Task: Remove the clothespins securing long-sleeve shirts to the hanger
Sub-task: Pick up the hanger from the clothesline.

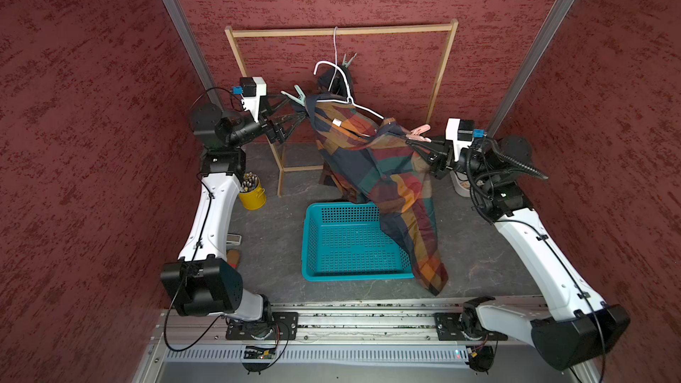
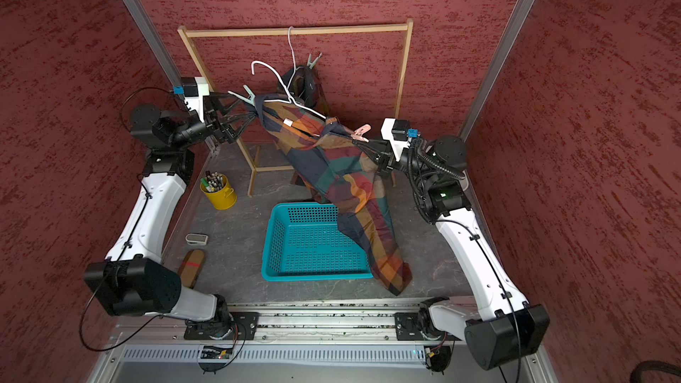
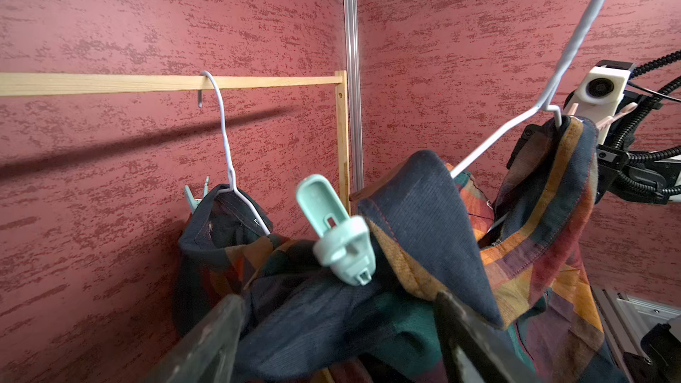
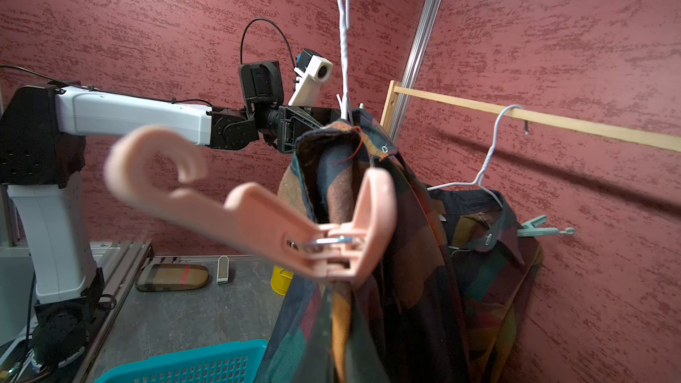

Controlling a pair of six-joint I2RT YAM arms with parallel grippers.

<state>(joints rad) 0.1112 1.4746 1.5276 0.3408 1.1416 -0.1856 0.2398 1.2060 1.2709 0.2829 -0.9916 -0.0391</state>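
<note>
Pinched shut with right gripper on front shirt, just beneath pink clothespin. Spread wide at left gripper, shirt cloth between, mint clothespin just above.

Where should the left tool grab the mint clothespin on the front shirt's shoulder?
I'd pinch the two flared handle tails of the mint clothespin: they stick out free, away from the plaid shirt. Come from the robot's left, along the peg's length; its jaw end is buried in cloth.

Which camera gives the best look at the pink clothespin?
The right wrist view: the pink clothespin fills it, clamped on the shirt. Both top views show it tiny; the left wrist view shows only its tips.
</note>
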